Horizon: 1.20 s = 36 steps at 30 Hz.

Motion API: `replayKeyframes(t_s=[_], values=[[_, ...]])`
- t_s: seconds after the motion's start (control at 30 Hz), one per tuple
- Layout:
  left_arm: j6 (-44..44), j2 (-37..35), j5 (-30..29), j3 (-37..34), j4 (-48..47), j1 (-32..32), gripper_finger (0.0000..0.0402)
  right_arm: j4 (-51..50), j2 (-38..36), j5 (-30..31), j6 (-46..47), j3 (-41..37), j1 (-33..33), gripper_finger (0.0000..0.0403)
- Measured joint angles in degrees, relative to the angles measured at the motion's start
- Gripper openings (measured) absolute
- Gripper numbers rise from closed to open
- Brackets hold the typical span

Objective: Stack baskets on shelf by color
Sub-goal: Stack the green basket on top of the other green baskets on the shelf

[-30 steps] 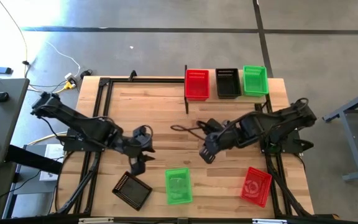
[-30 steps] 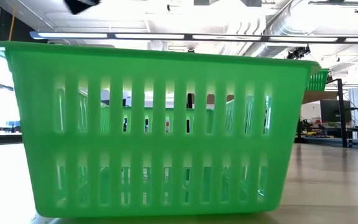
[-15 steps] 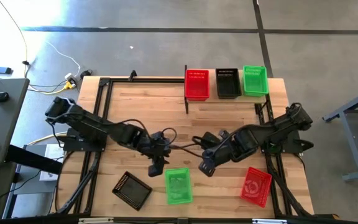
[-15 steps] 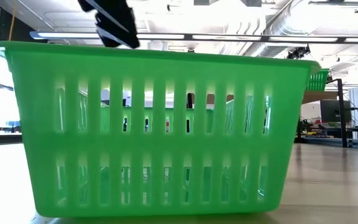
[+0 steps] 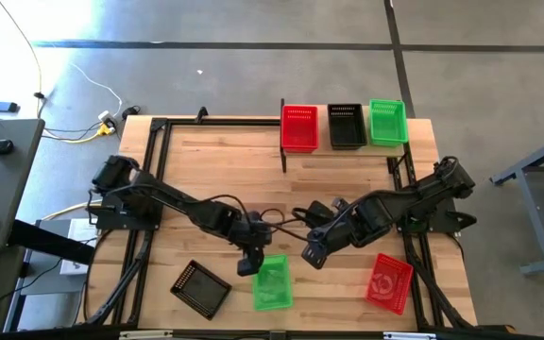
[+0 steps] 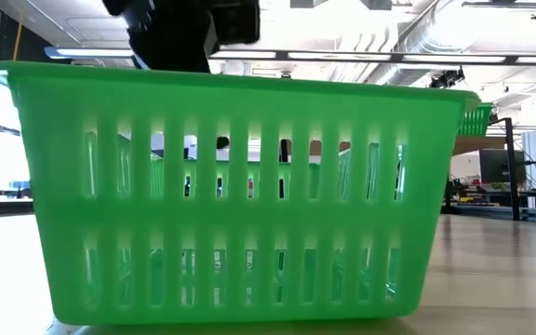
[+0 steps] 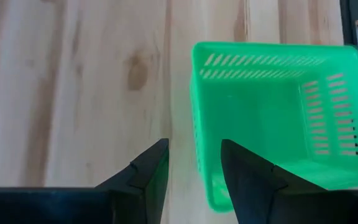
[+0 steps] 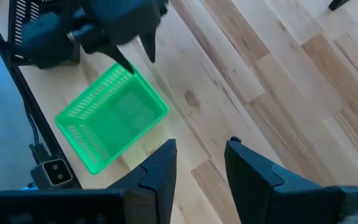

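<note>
Pickup of green basket [image 5: 272,282] near tabletop's front edge, about mid-width. Left pincer [image 5: 247,264] hung over basket's left rear corner, fingers [image 7: 145,174] apart, left wall lined up with the gap between them, not yet clamped. Best bet: drop straight down so one finger lands inside and one outside, bite below the rim, close square to the wall to avoid tilting. Light plastic, likely to skate on the wood if nudged sideways. Then lift clear and carry to the green basket on shelf [image 5: 388,121], at shelf's right end beside black [image 5: 347,125] and red [image 5: 299,127].

Left arm stretched far from the left edge toward front-centre, wrist pitched down. Right pincer [image 5: 314,255] parked just right of the basket, fingers [image 8: 157,168] apart, empty, clear of the drop. Red basket [image 5: 389,281] toward front right corner, black basket [image 5: 200,287] toward front left, both untouched.
</note>
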Motion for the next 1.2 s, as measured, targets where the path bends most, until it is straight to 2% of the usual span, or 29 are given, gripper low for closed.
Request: replayKeyframes(t_s=[0.13,0.43,0.53,0.63,0.8,1.0,1.2], values=[[0.0,2.3,3.5,0.0,0.5,0.0,0.0138,0.0,0.0,0.0,0.0,0.0,0.0,0.0122],[0.0,5.1,3.5,0.0,0.1,-0.3,0.0133,0.3,0.0,0.0,0.4,0.0,0.0,0.0122],[0.0,5.7,3.5,0.0,0.2,-0.3,0.0112,0.7,0.0,-0.6,0.8,0.0,0.0,0.0122],[-0.5,5.7,3.5,0.0,0.3,-0.3,0.0074,2.1,0.0,-3.0,-0.1,0.0,0.0,0.0122],[-4.0,5.7,3.6,0.0,0.5,-0.3,0.0008,8.6,0.0,-4.9,-7.3,0.0,1.3,0.0122],[-9.1,5.7,7.3,0.0,0.8,0.1,0.0005,14.3,0.0,-5.5,-15.7,0.0,3.0,0.0122],[-12.1,3.6,11.0,0.0,1.0,1.2,0.0003,14.7,0.3,-9.9,-18.1,0.0,3.8,0.0122]])
